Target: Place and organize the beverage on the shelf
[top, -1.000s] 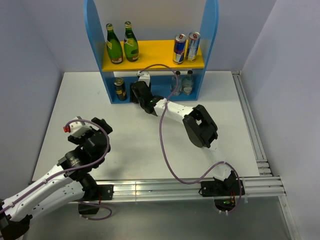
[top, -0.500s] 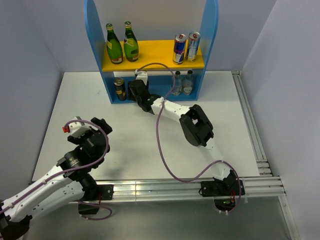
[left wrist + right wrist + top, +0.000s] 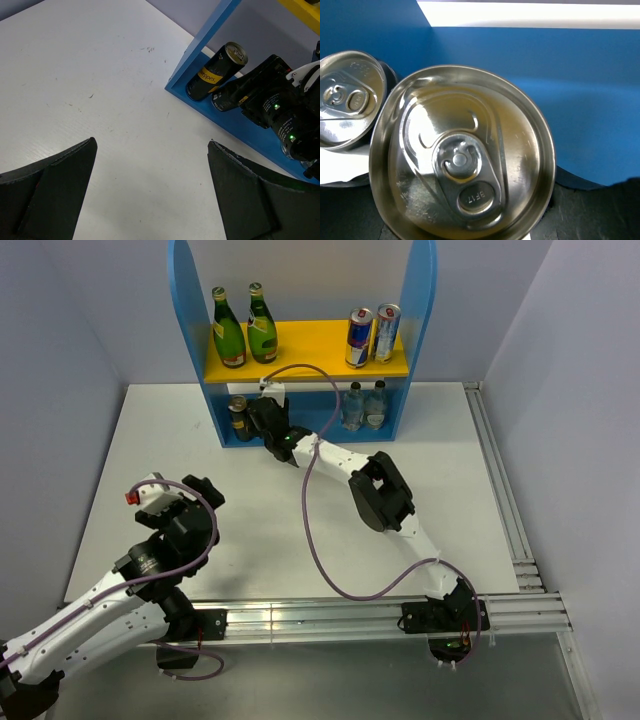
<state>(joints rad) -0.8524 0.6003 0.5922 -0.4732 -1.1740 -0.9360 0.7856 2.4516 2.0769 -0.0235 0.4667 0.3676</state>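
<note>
Now, right gripper (image 3: 262,416): inside the lower level of the shelf (image 3: 300,348), at its left end, clamped around a dark can (image 3: 227,96); the fingers themselves cannot be made out in its own wrist view.
Dark can: held low over the blue base board, its silver top and pull tab filling the right wrist view, blue back panel behind it.
Black-and-yellow can (image 3: 216,72): upright in the lower level's left corner, against the blue side panel and just beside the dark can; whether the two touch cannot be told.
Right arm (image 3: 380,495): stretched diagonally across the white table (image 3: 250,500) from its base at the near rail to the shelf.
Clear bottles (image 3: 364,405): two, side by side at the right end of the lower level, well apart from the cans.
Upper board: yellow, carrying two green glass bottles (image 3: 245,328) on the left and two blue-and-silver energy-drink cans (image 3: 372,335) on the right, all upright.
Left gripper (image 3: 151,145): jaws spread wide, nothing between them, hanging over bare table at the near left, well apart from the shelf and pointed towards its lower-left corner.
</note>
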